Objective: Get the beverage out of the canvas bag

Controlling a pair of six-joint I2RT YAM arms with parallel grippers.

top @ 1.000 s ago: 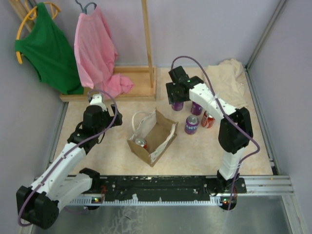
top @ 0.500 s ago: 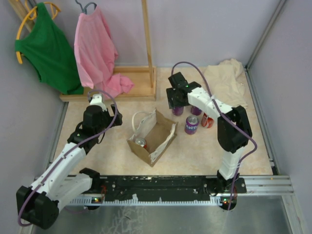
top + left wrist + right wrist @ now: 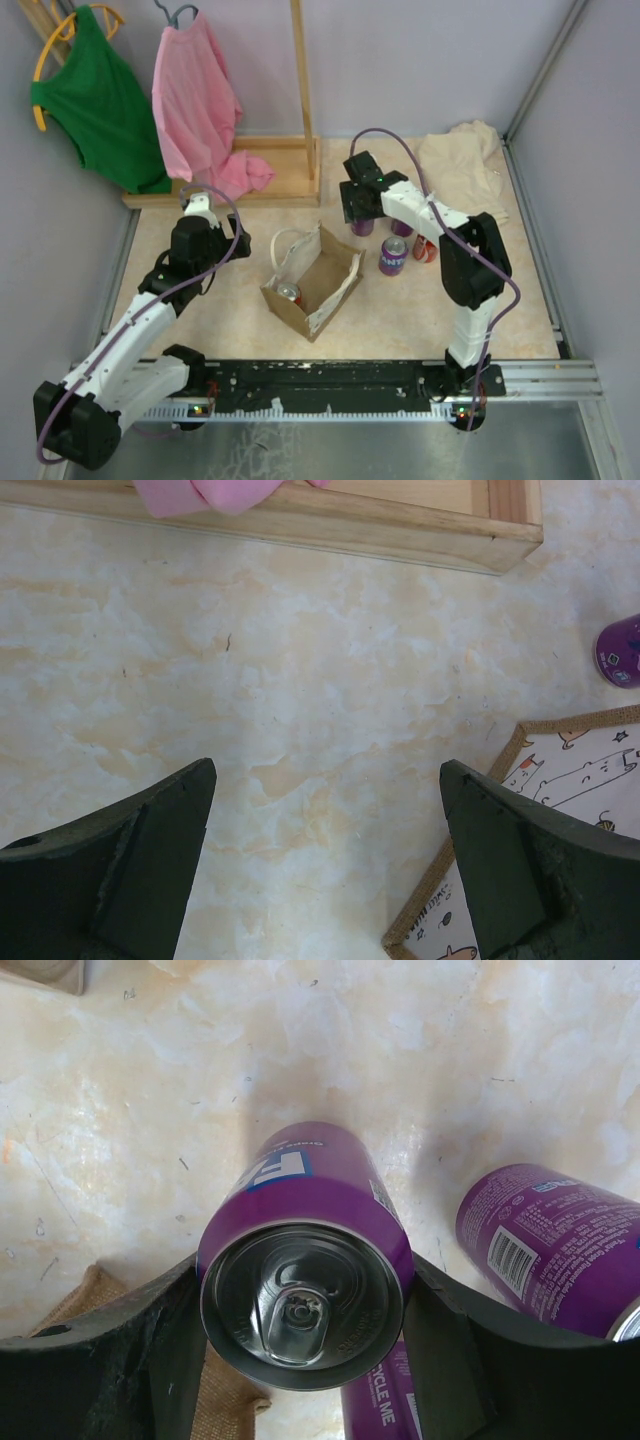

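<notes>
Leftward, my left gripper (image 3: 325,775) hangs over the marbled beige table (image 3: 300,660), fingers wide apart on nothing; midway, the small tan-brown canvas bag (image 3: 285,308) sits open with a red drink can (image 3: 289,293) inside; rightward, my right gripper (image 3: 305,1290) is clamped on an upright purple aluminium can (image 3: 310,1185), just beside another purple can (image 3: 545,1245)
</notes>
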